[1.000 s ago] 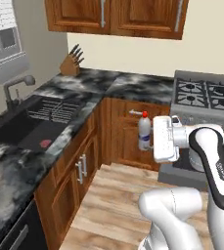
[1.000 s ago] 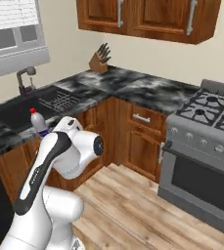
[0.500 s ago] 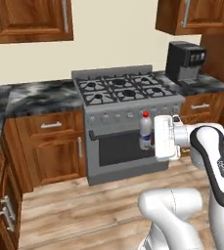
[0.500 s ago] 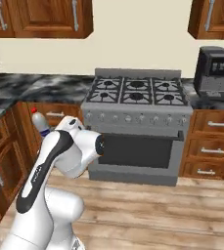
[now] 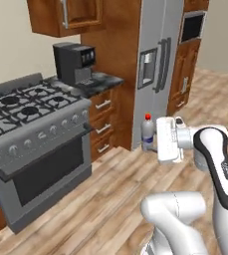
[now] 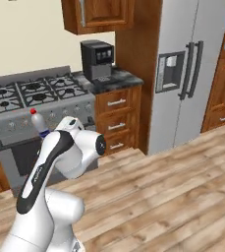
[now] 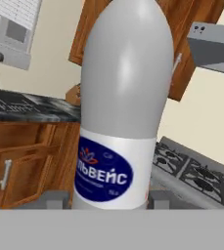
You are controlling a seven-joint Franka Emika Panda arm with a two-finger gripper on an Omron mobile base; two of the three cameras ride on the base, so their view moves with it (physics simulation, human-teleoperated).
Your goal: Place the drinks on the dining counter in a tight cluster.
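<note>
small clear red-capped bottle (image 5: 147,132) still in gripper (image 5: 155,139) jaws, view now swung from stove (image 5: 31,144) to fridge (image 5: 158,64)

Small clear bottle (image 5: 147,133), centre of left base view: red cap, white label with dark blue oval. Refrigerator (image 5: 158,64), upper centre: plain grey. Stove (image 5: 31,144), left: grey with black grates. Coffee machine (image 5: 74,62): black. Cabinets (image 5: 105,124): brown wood. Floor (image 5: 110,199): light wood planks. Wall (image 6: 25,39): beige.
</note>
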